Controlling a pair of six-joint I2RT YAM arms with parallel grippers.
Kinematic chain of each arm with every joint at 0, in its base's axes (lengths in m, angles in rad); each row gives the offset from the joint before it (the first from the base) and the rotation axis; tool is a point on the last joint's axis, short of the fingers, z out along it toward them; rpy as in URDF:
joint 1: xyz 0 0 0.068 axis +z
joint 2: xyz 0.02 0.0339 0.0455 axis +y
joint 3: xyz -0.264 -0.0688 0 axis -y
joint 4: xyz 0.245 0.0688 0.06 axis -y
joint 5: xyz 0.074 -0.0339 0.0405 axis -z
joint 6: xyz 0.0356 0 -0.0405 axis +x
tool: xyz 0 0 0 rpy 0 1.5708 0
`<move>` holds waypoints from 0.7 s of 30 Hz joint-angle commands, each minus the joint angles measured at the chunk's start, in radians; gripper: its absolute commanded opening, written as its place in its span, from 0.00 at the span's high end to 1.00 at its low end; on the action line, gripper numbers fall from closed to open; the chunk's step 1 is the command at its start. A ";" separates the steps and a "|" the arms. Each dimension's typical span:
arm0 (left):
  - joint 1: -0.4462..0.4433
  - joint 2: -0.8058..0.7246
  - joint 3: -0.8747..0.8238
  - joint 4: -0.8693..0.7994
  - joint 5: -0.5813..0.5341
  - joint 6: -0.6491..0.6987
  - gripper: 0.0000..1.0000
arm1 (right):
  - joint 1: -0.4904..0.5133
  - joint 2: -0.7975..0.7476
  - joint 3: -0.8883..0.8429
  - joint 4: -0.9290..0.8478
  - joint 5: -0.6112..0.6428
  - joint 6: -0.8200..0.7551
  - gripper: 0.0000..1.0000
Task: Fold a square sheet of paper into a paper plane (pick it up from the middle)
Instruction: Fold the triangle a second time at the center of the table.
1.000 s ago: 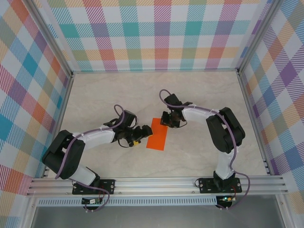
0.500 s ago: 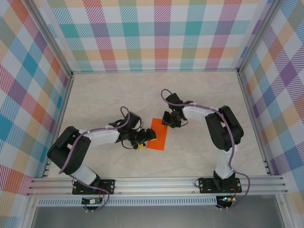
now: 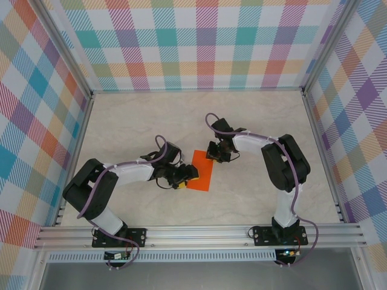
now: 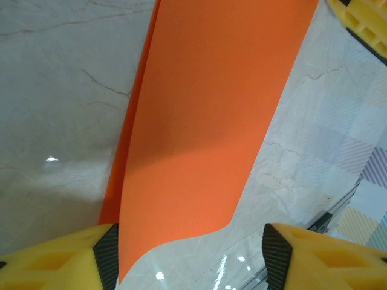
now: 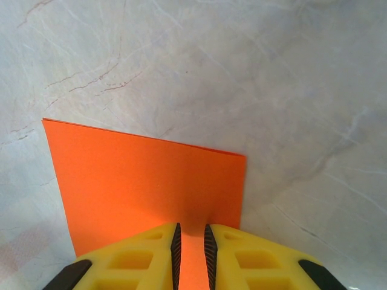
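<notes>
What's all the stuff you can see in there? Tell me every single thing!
orange paper: one, bright orange, flat in the middle of the table between the two grippers; looks folded into a rectangle.
table: one, pale marbled beige, under everything.
checked walls: three, pastel plaid, at the back and both sides.
metal frame: one, silver, rails along the near edge and up the corners.
left arm: one, white and black, reaching in from the near left.
right arm: one, white and black, reaching in from the near right.
left gripper: one, yellow and black, open, fingers either side of the paper's end.
right gripper: one, yellow and black, slightly open over the paper's edge.
</notes>
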 commanded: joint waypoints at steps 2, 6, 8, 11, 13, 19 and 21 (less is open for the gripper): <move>-0.013 -0.025 0.019 -0.001 0.045 0.007 0.43 | -0.006 0.046 -0.011 -0.038 0.004 0.019 0.79; -0.014 -0.038 0.006 0.062 0.095 -0.004 0.53 | -0.005 0.049 -0.009 -0.039 0.003 0.022 0.79; -0.016 -0.040 0.013 0.084 0.105 -0.007 0.55 | -0.008 0.049 -0.009 -0.040 0.003 0.022 0.79; -0.017 -0.039 0.027 0.108 0.116 -0.014 0.57 | -0.008 0.052 -0.009 -0.045 0.006 0.023 0.79; -0.019 -0.037 0.033 0.127 0.123 -0.022 0.57 | -0.009 0.052 -0.008 -0.046 0.004 0.024 0.79; -0.023 -0.015 0.040 0.175 0.141 -0.035 0.60 | -0.009 0.057 -0.014 -0.040 0.000 0.025 0.79; -0.024 -0.006 0.048 0.190 0.147 -0.036 0.60 | -0.009 0.057 -0.012 -0.040 -0.002 0.025 0.79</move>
